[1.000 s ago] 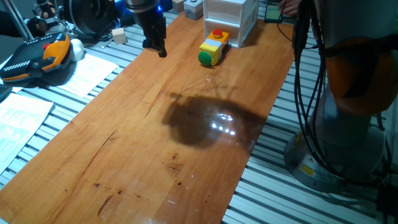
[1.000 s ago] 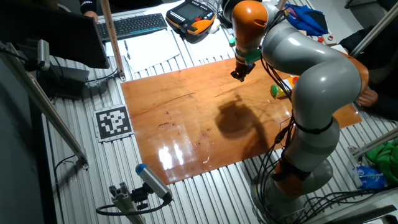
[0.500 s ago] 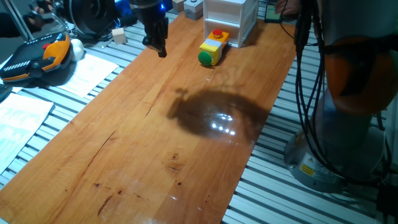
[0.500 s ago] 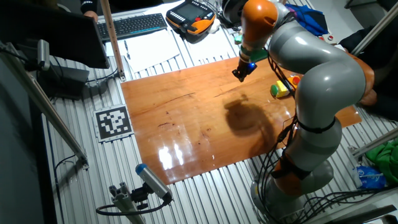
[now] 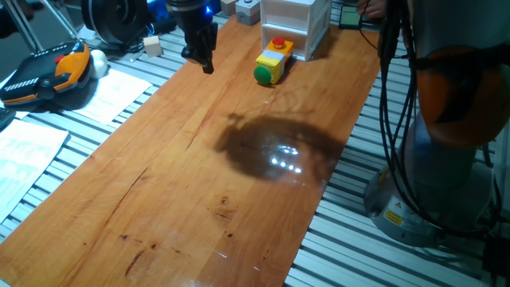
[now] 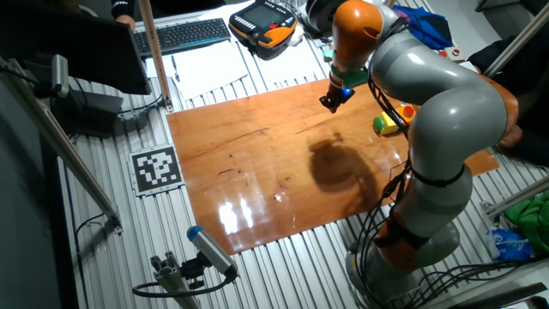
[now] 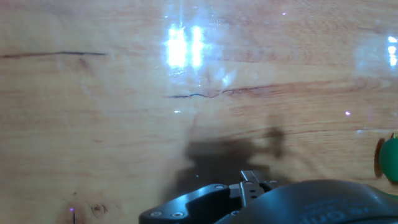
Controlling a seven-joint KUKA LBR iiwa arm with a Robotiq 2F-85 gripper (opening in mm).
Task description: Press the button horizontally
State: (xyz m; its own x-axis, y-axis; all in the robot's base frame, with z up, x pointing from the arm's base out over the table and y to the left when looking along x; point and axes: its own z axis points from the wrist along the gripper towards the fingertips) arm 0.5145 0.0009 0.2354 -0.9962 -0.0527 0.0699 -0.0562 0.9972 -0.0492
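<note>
The green dome button (image 5: 262, 75) sits on the end of a small yellow box (image 5: 275, 59) lying on the wooden table (image 5: 199, 175), its dome facing sideways. A smaller red button (image 5: 278, 43) is on the box's top. My gripper (image 5: 205, 64) hangs high above the wood, to the left of the green button and a short gap from it. The other fixed view shows the gripper (image 6: 328, 103) and the button (image 6: 378, 125) apart. In the hand view the fingertips (image 7: 251, 179) touch, holding nothing, and the button's green edge (image 7: 390, 160) shows at the right border.
A white drawer unit (image 5: 295, 24) stands right behind the yellow box. An orange teach pendant (image 5: 48, 76) and papers (image 5: 111, 92) lie left of the table. Cables (image 5: 390, 119) and the arm's base (image 5: 446, 159) are on the right.
Over the last second the arm's elbow swung right and its shadow on the wood followed. The gripper only turned slightly in place. Nothing has moved in the last half second.
</note>
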